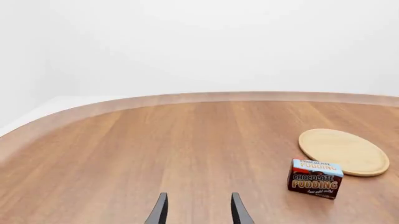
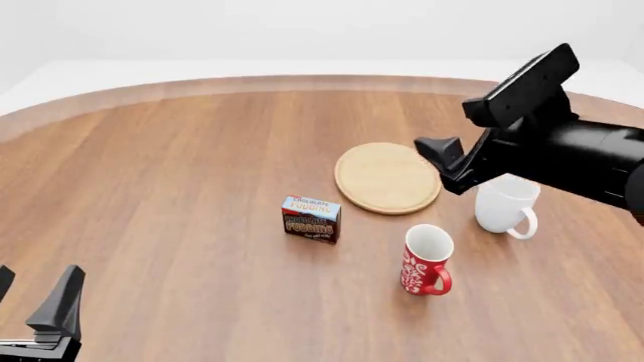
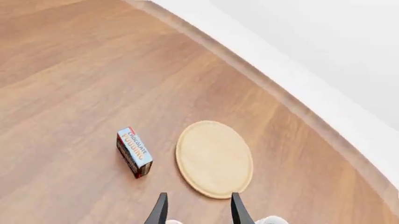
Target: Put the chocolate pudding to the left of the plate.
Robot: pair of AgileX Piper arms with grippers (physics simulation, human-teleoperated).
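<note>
The chocolate pudding [image 2: 311, 219], a brown carton with a light blue top band, stands upright on the table just off the front-left rim of the plate [image 2: 387, 177], a flat tan wooden disc. Both also show in the left wrist view, pudding [image 1: 315, 178] and plate [image 1: 343, 151], and in the right wrist view, pudding [image 3: 134, 152] and plate [image 3: 214, 158]. My right gripper [image 2: 443, 162] hovers open and empty above the plate's right edge. My left gripper [image 2: 35, 292] is open and empty at the near left corner, far from the pudding.
A white mug [image 2: 506, 207] stands right of the plate, under the right arm. A red patterned mug [image 2: 427, 260] stands in front of the plate, right of the pudding. The table's curved far edge [image 2: 302, 81] runs across the back.
</note>
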